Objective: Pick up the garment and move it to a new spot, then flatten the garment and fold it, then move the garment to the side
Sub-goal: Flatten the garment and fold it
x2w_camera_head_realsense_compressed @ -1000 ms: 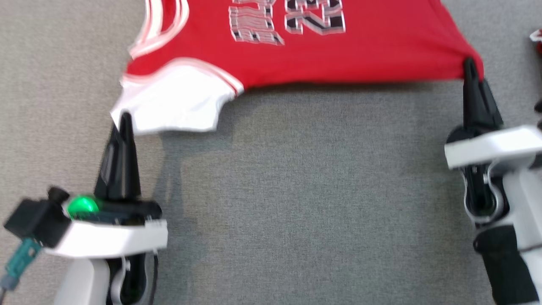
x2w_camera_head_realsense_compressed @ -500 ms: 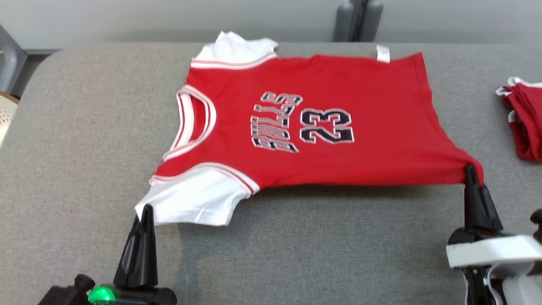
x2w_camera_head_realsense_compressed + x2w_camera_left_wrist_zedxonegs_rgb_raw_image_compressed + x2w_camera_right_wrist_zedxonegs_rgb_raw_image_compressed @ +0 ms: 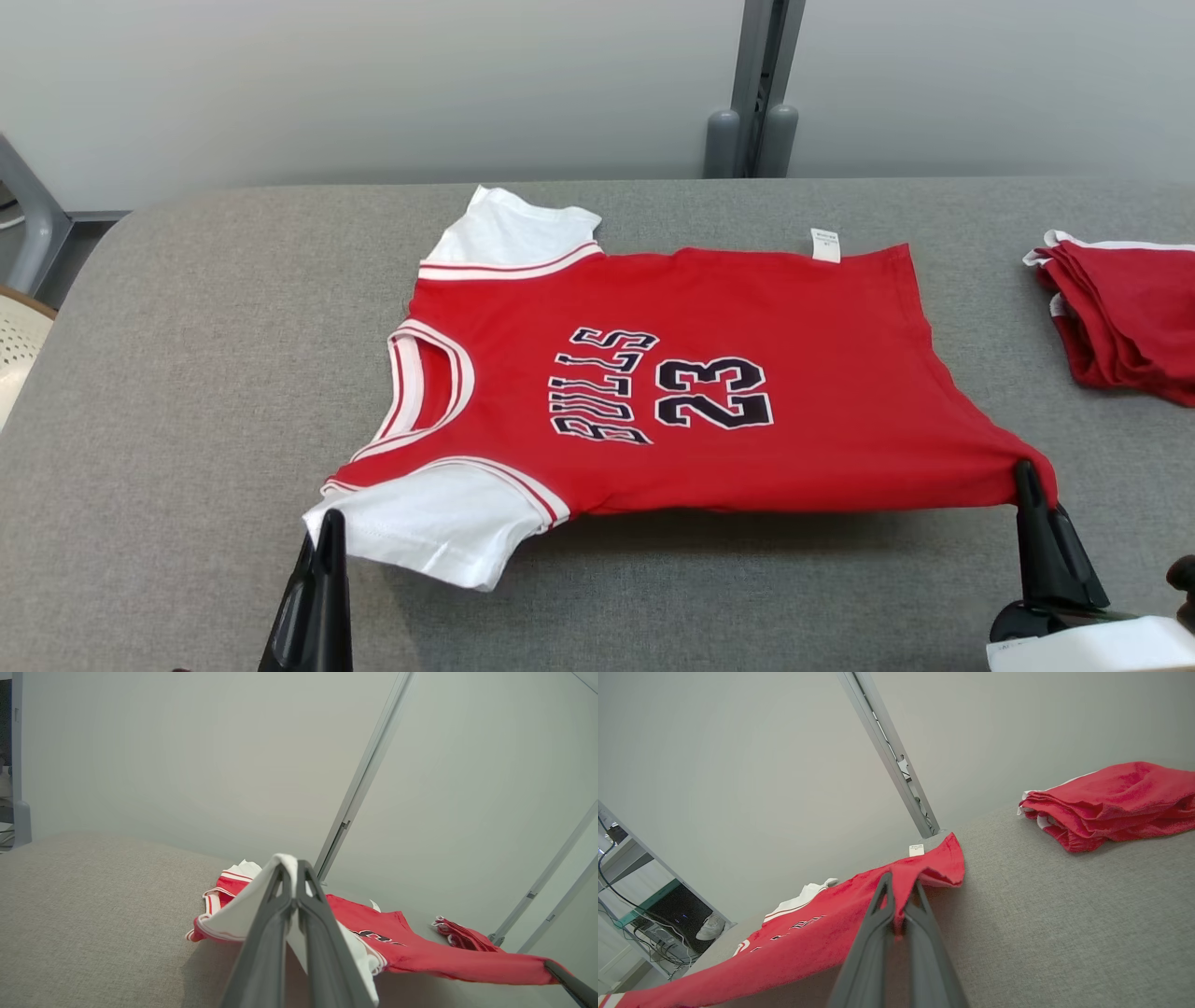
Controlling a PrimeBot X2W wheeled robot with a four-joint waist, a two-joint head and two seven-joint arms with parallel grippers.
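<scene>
The camera tilted up and both grippers rose; the shirt [image 3: 709,373] stays spread. The left gripper [image 3: 330,525] stays clamped on its sleeve [image 3: 420,532], the right gripper [image 3: 1025,473] on its hem corner [image 3: 999,467], so laying it flat seems next.

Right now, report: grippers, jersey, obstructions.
Left gripper shut on jersey sleeve. Right gripper shut on hem corner. Near edge lifted, far edge on table. Folded pile right, apart.

The grey fabric-covered counter [image 3: 187,392] carries a red jersey [image 3: 747,308] spread mid-surface, and a folded red pile [image 3: 1130,317] at its right edge.
</scene>
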